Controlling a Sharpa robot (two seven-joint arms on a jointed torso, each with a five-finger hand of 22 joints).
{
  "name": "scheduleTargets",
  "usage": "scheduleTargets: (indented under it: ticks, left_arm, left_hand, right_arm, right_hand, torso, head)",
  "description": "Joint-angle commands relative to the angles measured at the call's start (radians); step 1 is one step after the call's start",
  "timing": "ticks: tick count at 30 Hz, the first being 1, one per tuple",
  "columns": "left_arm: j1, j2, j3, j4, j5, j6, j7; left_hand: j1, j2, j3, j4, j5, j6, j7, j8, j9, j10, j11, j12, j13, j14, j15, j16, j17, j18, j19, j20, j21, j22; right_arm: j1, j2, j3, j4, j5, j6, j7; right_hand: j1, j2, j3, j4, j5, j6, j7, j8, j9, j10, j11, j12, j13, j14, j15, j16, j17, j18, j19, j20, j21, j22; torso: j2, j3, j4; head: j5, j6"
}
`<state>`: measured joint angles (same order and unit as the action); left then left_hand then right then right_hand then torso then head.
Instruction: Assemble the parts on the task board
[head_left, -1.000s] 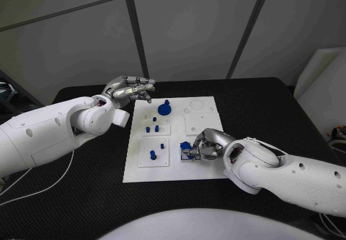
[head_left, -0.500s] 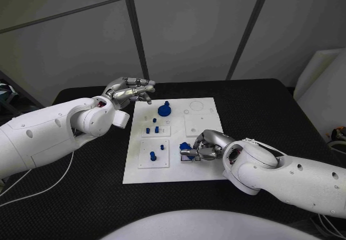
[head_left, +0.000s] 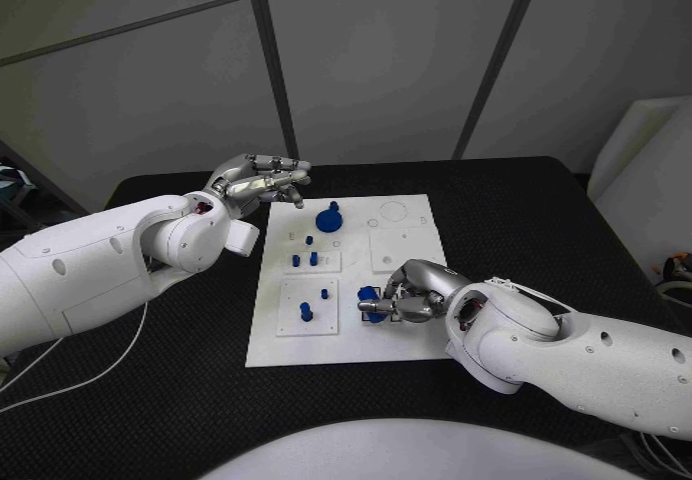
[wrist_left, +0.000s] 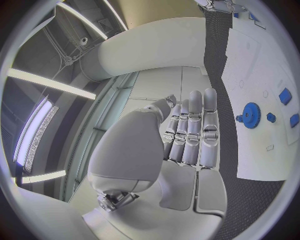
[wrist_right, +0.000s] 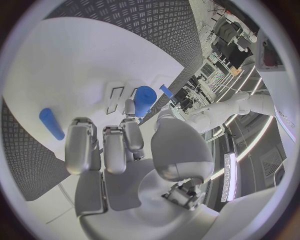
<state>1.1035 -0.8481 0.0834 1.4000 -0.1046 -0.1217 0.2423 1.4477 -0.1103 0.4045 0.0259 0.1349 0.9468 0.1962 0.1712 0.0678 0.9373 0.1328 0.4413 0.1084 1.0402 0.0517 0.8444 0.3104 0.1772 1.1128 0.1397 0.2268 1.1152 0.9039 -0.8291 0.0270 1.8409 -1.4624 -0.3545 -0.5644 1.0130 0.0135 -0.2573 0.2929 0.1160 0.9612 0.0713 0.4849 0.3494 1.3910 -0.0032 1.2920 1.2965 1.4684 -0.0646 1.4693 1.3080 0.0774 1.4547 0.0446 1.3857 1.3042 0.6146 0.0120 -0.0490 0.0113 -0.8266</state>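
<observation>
Nothing has shifted on your left: the left hand (head_left: 263, 184) hangs over the bench's (head_left: 173, 400) far-left side, fingers curled in on nothing, beside the task board (head_left: 310, 345). Your right hand (head_left: 401, 296) has barely moved over the board's near half, fingers wrapped round a blue part (head_left: 372, 303) (the gear (head_left: 329, 216) sits untouched farther back). Seating looks imminent, so check alignment first.
</observation>
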Motion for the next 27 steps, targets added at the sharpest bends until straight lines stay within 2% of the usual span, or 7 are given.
scheduleTargets:
  ticks: [1, 5, 10, 12, 18, 21, 27]
  left_arm:
    - [0.002, 0.0, 0.001, 0.001, 0.003, 0.014, -0.001]
    - [0.002, 0.001, 0.001, 0.0, 0.003, 0.015, -0.002]
    - [0.002, 0.001, 0.001, 0.0, 0.003, 0.017, -0.004]
    - [0.002, 0.001, 0.001, 0.0, 0.003, 0.018, -0.005]
    - [0.002, 0.001, 0.001, 0.0, 0.003, 0.018, -0.008]
    - [0.002, 0.001, 0.001, 0.0, 0.003, 0.018, -0.01]
    - [0.002, 0.001, 0.0, -0.001, 0.003, 0.02, -0.012]
  left_hand:
    - [-0.004, 0.005, -0.001, -0.005, 0.003, -0.006, 0.003, 0.005, -0.001, -0.008, -0.002, 0.005, -0.001, -0.006, -0.001, -0.002, -0.002, 0.002, -0.008, -0.003, 0.004, -0.002]
    - [-0.005, 0.005, -0.001, -0.005, 0.003, -0.006, 0.003, 0.005, -0.001, -0.009, -0.001, 0.005, -0.001, -0.006, -0.001, -0.002, -0.002, 0.002, -0.008, -0.002, 0.004, -0.002]
    - [-0.004, 0.006, 0.0, -0.006, 0.003, -0.006, 0.003, 0.005, -0.001, -0.009, -0.001, 0.005, -0.002, -0.007, -0.001, -0.002, -0.003, 0.002, -0.008, -0.002, 0.004, -0.002]
    - [-0.004, 0.006, 0.0, -0.006, 0.003, -0.006, 0.003, 0.005, -0.001, -0.009, -0.001, 0.005, -0.002, -0.007, -0.001, -0.002, -0.003, 0.002, -0.008, -0.002, 0.004, -0.002]
    - [-0.004, 0.006, 0.0, -0.006, 0.003, -0.006, 0.003, 0.005, -0.001, -0.009, -0.001, 0.005, -0.002, -0.007, -0.001, -0.002, -0.003, 0.002, -0.008, -0.003, 0.004, -0.002]
    - [-0.003, 0.006, 0.0, -0.007, 0.003, -0.007, 0.003, 0.005, -0.001, -0.009, -0.001, 0.005, -0.002, -0.007, -0.002, -0.002, -0.003, 0.002, -0.008, -0.003, 0.004, -0.002]
    - [-0.003, 0.006, 0.0, -0.007, 0.003, -0.007, 0.003, 0.005, -0.001, -0.009, -0.001, 0.005, -0.002, -0.007, -0.002, -0.002, -0.003, 0.002, -0.008, -0.003, 0.004, -0.002]
  right_arm:
    - [0.001, -0.003, 0.0, 0.005, -0.02, 0.015, 0.01]
    - [0.001, -0.006, 0.0, 0.006, -0.027, 0.022, 0.007]
    - [0.001, -0.009, 0.0, 0.004, -0.05, 0.032, -0.003]
    - [0.001, -0.01, 0.0, 0.003, -0.057, 0.034, -0.007]
    - [0.001, -0.012, 0.0, -0.001, -0.069, 0.048, -0.011]
    - [0.001, -0.012, 0.0, 0.001, -0.068, 0.053, -0.004]
    - [0.001, -0.014, 0.0, 0.005, -0.069, 0.041, 0.009]
  right_hand:
    - [0.007, 0.013, 0.008, -0.002, 0.022, 0.004, -0.004, 0.006, 0.003, 0.003, -0.003, 0.002, 0.002, 0.066, -0.009, 0.0, 0.068, -0.018, 0.001, -0.007, 0.0, 0.002]
    - [0.037, 0.021, 0.013, -0.005, 0.059, 0.004, -0.005, 0.007, 0.006, 0.004, -0.005, 0.001, 0.003, 0.067, -0.01, 0.0, 0.069, -0.018, 0.001, -0.008, 0.0, 0.002]
    - [0.158, 0.036, 0.037, -0.038, 0.144, 0.006, -0.008, 0.01, 0.012, 0.006, -0.008, -0.001, 0.006, 0.067, -0.012, 0.0, 0.069, -0.018, 0.001, -0.011, 0.0, 0.003]
    - [0.188, 0.041, 0.044, -0.046, 0.16, 0.007, -0.009, 0.011, 0.013, 0.006, -0.008, -0.002, 0.007, 0.067, -0.013, -0.001, 0.069, -0.018, 0.001, -0.011, 0.0, 0.004]
    - [0.199, 0.042, 0.034, -0.032, 0.189, 0.009, -0.009, 0.011, 0.015, 0.007, -0.008, -0.004, 0.008, 0.067, -0.013, -0.001, 0.069, -0.018, 0.001, -0.012, -0.001, 0.004]
    - [0.187, 0.035, 0.017, -0.01, 0.197, 0.01, -0.009, 0.011, 0.016, 0.008, -0.008, -0.004, 0.009, 0.067, -0.013, -0.001, 0.069, -0.018, 0.002, -0.011, -0.001, 0.005]
    - [0.16, 0.032, -0.005, -0.001, 0.18, 0.011, -0.009, 0.011, 0.018, 0.009, -0.008, -0.005, 0.011, 0.067, -0.013, 0.0, 0.071, -0.018, 0.002, -0.011, -0.001, 0.005]
  torso:
    - [0.0, -0.0003, 0.0006]
    - [-0.001, -0.0001, 0.0005]
    - [0.0, 0.0, -0.0002]
    - [0.001, 0.0001, -0.0001]
    - [0.001, -0.0003, 0.0011]
    - [0.001, -0.0003, 0.0015]
    - [0.0, 0.0002, -0.0004]
  head:
    - [-0.001, 0.0]
    - [0.0, 0.0]
    - [0.0, 0.0]
    - [0.0, 0.001]
    - [0.0, -0.001]
    - [0.001, -0.003]
    - [0.001, -0.004]
